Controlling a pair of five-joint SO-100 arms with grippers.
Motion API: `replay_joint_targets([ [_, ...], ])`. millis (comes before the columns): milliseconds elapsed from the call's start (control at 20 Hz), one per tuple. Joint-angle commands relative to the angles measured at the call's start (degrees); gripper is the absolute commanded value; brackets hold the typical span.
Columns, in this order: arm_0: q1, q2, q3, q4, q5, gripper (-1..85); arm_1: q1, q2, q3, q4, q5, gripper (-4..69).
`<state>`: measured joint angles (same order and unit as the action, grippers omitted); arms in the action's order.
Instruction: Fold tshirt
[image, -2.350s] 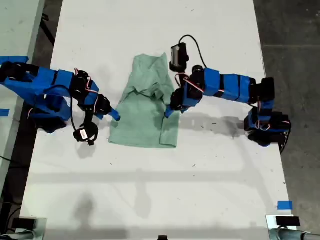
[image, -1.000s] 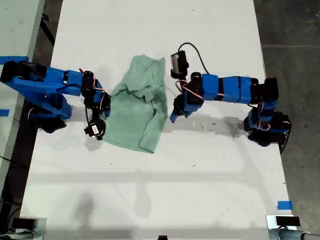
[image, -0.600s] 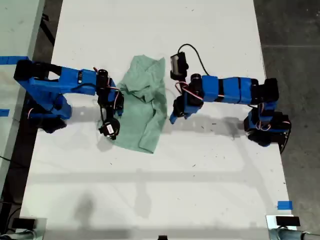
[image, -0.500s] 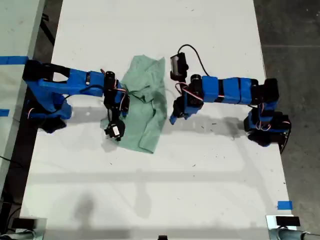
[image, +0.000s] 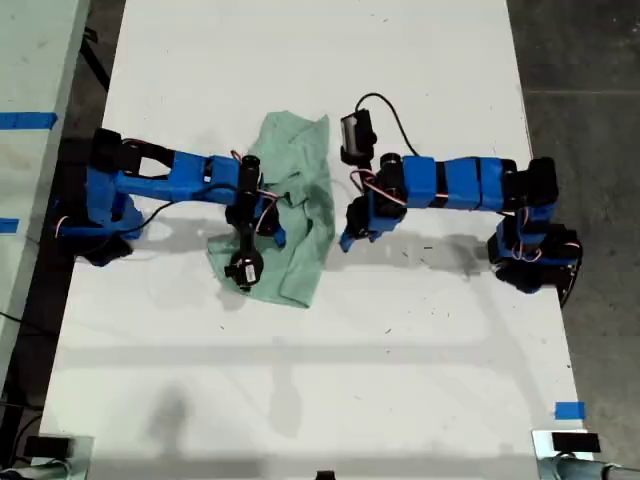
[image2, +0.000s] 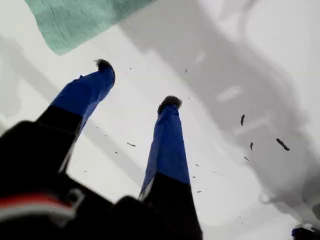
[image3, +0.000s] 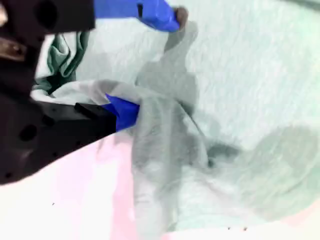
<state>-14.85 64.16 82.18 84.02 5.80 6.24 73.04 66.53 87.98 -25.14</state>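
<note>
A pale mint-green tshirt lay crumpled near the middle of a white desk, partly folded over itself, with one end reaching toward the far edge of the exterior view and a rounded fold hanging nearer the camera. Two blue arms reached in from opposite sides of the exterior view. My first claw belonged to the arm on the exterior view's right; its two blue fingers stood well apart, held nothing, and hovered over bare desk just beside the tshirt's edge, without touching the cloth. In its wrist view a corner of the tshirt showed beyond the fingertips, and small dark specks dotted the desk. My second claw belonged to the arm on the exterior view's left and lay over the tshirt. Its fingers were spread wide: one blue fingertip stood clear above the cloth, while the other was tucked under a raised fold of the tshirt, with cloth draped over it. That fold was not pinched. A black cable looped above the arm on the exterior view's right.
</note>
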Motion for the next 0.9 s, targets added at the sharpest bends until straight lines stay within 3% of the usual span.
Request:
replay_joint_targets([
  [0,2.0,14.7,-3.6,7.2,-0.8,30.6,-1.1,5.3,-0.2,-1.0,0.4,22.4],
  [100,3.4,25.0,-3.3,11.3,-2.4,29.6,-1.1,5.3,0.0,-1.3,0.4,22.4],
  [300,8.8,42.4,-0.1,11.3,-7.4,25.8,-1.0,5.4,0.0,-1.8,0.0,22.4],
  [600,13.3,47.9,13.3,11.3,-15.2,26.5,-1.0,6.2,-0.1,-2.2,-0.4,22.1],
  [850,15.3,50.7,29.5,5.7,-18.7,27.2,-2.4,6.8,-0.6,-1.8,0.8,22.1],
])
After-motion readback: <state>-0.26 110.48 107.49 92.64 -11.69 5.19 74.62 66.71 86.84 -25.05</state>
